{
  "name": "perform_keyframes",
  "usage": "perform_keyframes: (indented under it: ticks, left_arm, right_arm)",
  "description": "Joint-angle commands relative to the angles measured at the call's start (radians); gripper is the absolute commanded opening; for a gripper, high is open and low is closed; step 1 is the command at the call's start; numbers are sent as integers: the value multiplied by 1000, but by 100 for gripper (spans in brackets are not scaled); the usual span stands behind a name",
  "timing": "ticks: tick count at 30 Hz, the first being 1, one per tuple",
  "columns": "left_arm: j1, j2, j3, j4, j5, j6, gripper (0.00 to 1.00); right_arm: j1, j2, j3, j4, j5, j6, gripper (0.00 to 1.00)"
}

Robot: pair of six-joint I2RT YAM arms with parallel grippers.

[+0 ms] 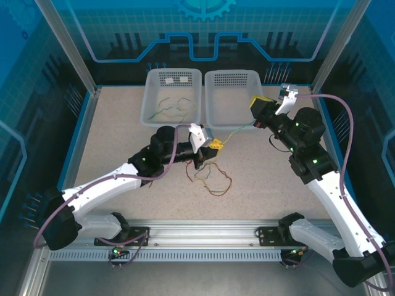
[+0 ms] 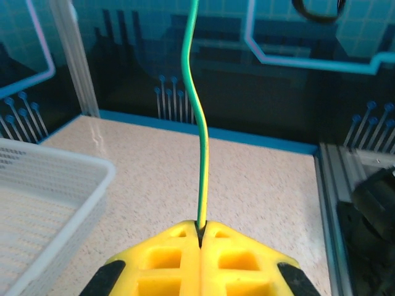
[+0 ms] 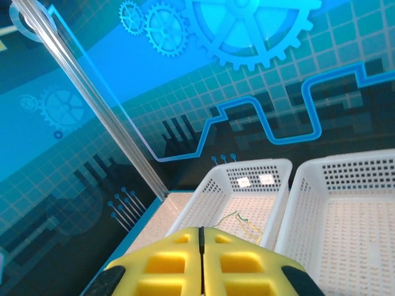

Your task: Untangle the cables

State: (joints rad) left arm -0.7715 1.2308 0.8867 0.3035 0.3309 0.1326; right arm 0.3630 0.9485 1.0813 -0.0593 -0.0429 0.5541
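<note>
- Left gripper point(image 1: 217, 144): over mid-table, yellow fingers point(image 2: 166, 259) pressed together and clamped on one yellow-green cable point(image 2: 202, 154).
- Held cable, left wrist view: rising from the seam between the fingers, with a slight bend, out past the top of the frame.
- Same cable, top view point(image 1: 237, 134): strung in a shallow line off the table point(image 1: 117, 129), from the left gripper toward the right arm.
- Far end of that cable: lost against the dark wrist below the right gripper point(image 1: 256, 102); cannot tell whether pinched there.
- Right gripper, right wrist view point(image 3: 199, 231): fingers together, seam closed, nothing seen between the pads.
- Tangle of cables point(image 1: 210, 179): red and yellow-green loops lying on the table just below the left gripper.
- Left white basket point(image 1: 174, 71): at the far edge of the table, a few loose yellow-green cables point(image 1: 173, 106) on its floor; seen also from the right wrist point(image 3: 237, 219).
- Right white basket point(image 1: 233, 73): a narrow gap from the left one, just beside the right gripper.
</note>
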Motion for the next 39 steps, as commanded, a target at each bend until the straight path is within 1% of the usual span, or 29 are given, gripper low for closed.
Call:
perform_keyframes:
  ticks: [1, 4, 8, 10, 13, 16, 18, 19, 21, 22, 24, 26, 27, 28, 30, 31, 32, 35, 39]
  left_arm:
    - [23, -87, -33, 218, -86, -77, 0]
    - [45, -121, -50, 320, -128, -96, 0]
    - [78, -110, -38, 405, -142, -132, 0]
    - [82, -97, -28, 416, -145, -120, 0]
    - [88, -88, -45, 492, -205, -126, 0]
    - [116, -72, -46, 556, -184, -191, 0]
    - [117, -58, -35, 552, -160, -199, 0]
    - [117, -56, -27, 525, -147, -188, 0]
    - [117, -72, -15, 447, -151, -162, 0]
    - [117, -88, -5, 380, -143, -138, 1]
    - [118, -118, 22, 220, -136, -84, 47]
    - [119, -151, 19, 90, -153, -51, 51]
    - [120, -174, 4, 49, -167, -52, 61]
    - [121, -195, -14, 25, -164, -57, 76]
    - [120, -233, -48, -51, -126, -48, 84]
    - [121, -248, -61, -95, -92, -41, 94]
    - [120, -262, -76, -132, -58, -36, 97]
    - [119, -311, -101, -235, 19, -22, 99]
    - [118, -363, -128, -260, 108, -20, 99]
  right_arm:
    - [-22, 37, -34, -19, -51, 40, 0]
    - [-18, 82, -89, -7, -93, 43, 0]
    - [39, 163, -171, 49, -125, 29, 0]
    - [91, 203, -193, 73, -111, 10, 0]
    - [161, 267, -239, 145, -110, -5, 0]
    - [218, 350, -253, 227, -119, 21, 0]
    - [250, 389, -235, 249, -116, 27, 0]
    - [267, 391, -235, 263, -81, 24, 0]
    - [283, 380, -220, 243, -5, 30, 0]
    - [275, 379, -207, 217, 2, 33, 0]
    - [254, 370, -165, 184, -21, 42, 0]
    - [236, 345, -151, 174, -53, 63, 0]
    - [234, 332, -141, 158, -59, 68, 0]
    - [233, 320, -128, 135, -61, 71, 0]
    - [227, 294, -98, 92, -68, 92, 0]
    - [225, 276, -94, 94, -77, 105, 0]
    - [222, 260, -90, 102, -87, 116, 0]
    - [219, 231, -45, 60, -86, 125, 0]
    - [219, 207, -8, 47, -61, 114, 0]
